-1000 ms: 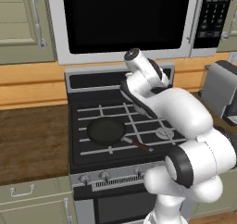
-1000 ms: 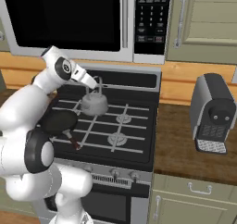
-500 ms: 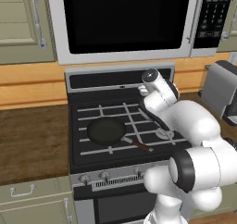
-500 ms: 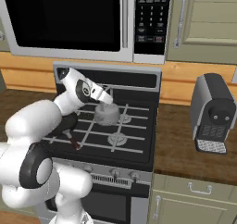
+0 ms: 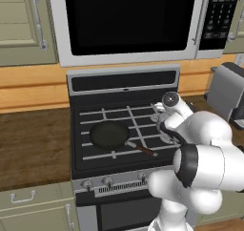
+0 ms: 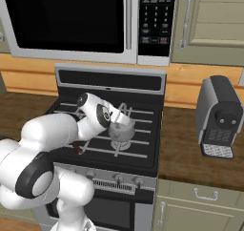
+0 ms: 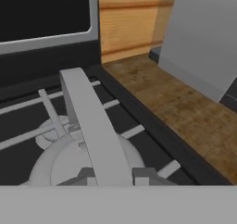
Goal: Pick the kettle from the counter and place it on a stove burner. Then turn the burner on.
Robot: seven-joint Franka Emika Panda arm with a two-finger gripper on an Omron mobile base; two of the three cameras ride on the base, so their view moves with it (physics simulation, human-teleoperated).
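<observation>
We see the kettle as a small squat grey-silver pot with a broad arched handle and a rounded lid, sitting over the front right stove burner on the black grates. The gripper is clenched on the handle's top — fingers pinched tight around it. The microwave keypad carries markings — too small for us to read.
</observation>
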